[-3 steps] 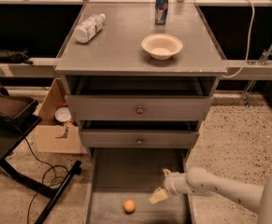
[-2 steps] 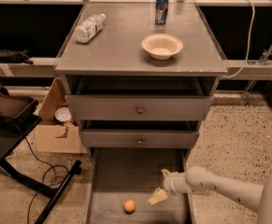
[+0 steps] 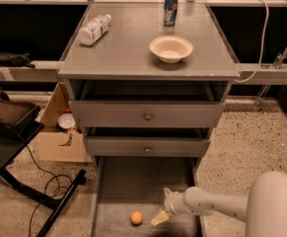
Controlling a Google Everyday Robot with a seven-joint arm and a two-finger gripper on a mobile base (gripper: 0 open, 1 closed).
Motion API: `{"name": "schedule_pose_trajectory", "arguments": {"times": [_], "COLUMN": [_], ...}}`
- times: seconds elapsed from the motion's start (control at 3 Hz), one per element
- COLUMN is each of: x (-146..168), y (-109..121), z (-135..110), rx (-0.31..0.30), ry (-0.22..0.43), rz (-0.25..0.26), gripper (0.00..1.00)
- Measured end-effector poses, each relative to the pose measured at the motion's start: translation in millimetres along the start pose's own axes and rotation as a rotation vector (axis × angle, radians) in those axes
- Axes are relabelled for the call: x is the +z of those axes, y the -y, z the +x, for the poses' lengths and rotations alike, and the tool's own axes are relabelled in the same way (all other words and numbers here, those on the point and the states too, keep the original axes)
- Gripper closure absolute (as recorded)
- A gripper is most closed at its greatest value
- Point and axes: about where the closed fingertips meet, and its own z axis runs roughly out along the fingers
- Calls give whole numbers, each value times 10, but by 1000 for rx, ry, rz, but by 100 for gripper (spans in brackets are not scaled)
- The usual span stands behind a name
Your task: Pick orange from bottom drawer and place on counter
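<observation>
Speckled flooring surrounded a grey cabinet in the single camera view, with a cardboard box (image 3: pixel 59 137) on the ground at its left side. On the counter (image 3: pixel 128 58) stood a cream bowl (image 3: pixel 170 48) and a blue can (image 3: pixel 170 7), and a plastic bottle (image 3: pixel 94 29) lay on its side.

The bottom drawer (image 3: pixel 133 179) was pulled out, and the orange (image 3: pixel 136 217) sat on its bare floor near the front. The gripper (image 3: pixel 162 205) was down inside the drawer, just to the right of the fruit and apart from it. Its fingers were spread and held nothing.

Judged from this, the drawer-opening was done and the reach was well advanced. The grasp, the lift and the placing on the counter were all left to do.

The can and the bottle both carried labels, but no lettering on either could be read.
</observation>
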Motion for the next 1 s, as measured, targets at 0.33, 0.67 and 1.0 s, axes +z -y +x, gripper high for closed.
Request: {"name": "schedule_pose_trajectory", "arguments": {"times": [0.33, 0.67, 1.0], "x": [346, 619, 836], "y": [-54, -133, -270], "z": [73, 71, 80], "rx": [-24, -41, -32], "ry": [-31, -36, -22], "rz": [-17, -52, -94], "gripper": [0, 0, 0]}}
